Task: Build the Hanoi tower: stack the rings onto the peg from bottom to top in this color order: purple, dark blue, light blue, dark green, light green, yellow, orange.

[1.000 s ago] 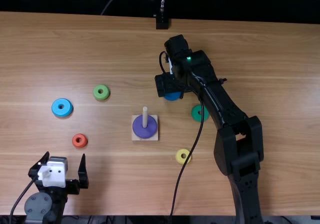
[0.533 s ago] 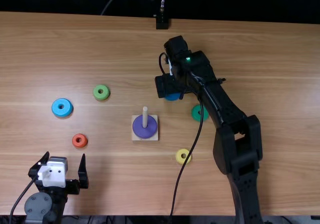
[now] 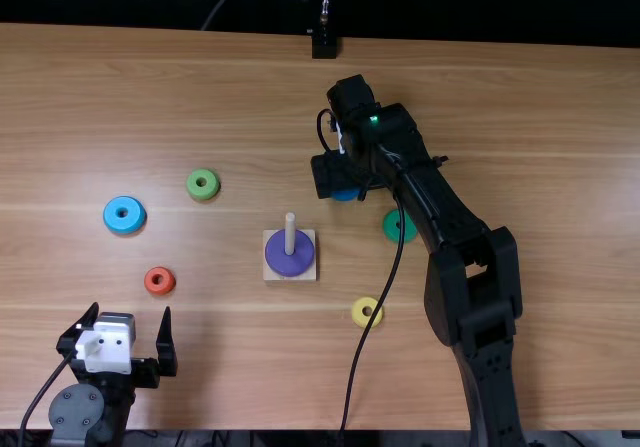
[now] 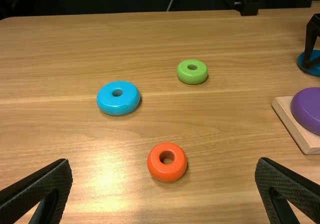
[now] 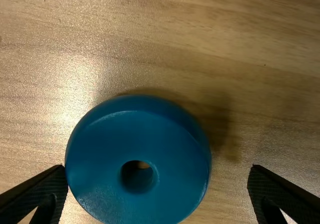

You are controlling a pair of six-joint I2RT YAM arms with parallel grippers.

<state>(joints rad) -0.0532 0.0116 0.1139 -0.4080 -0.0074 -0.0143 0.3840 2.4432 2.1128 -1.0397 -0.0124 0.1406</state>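
On the table, only a slight shift is noted: over the last second, the right arm has been drawn a little nearer and left, while no change is found in the left arm. The right hand has been set low about the dark blue ring, fingers parted. One finger is nearly or actually touched by the ring; a gap is left at the other, so no grip is recorded. This is judged to be final alignment before closing; if unevenly closed upon, the ring could be pushed sideways. The left hand is held spread and empty at near left.

The base is found mid-table, the purple ring seated around its peg. The first layer is thus met, and dark blue, lying beyond the base and slightly right, is correctly due next. Of the rest, the light blue ring is located at left, the dark green ring at right, the light green ring far left of the peg, the yellow ring near right of it, and the orange ring beyond the left hand.
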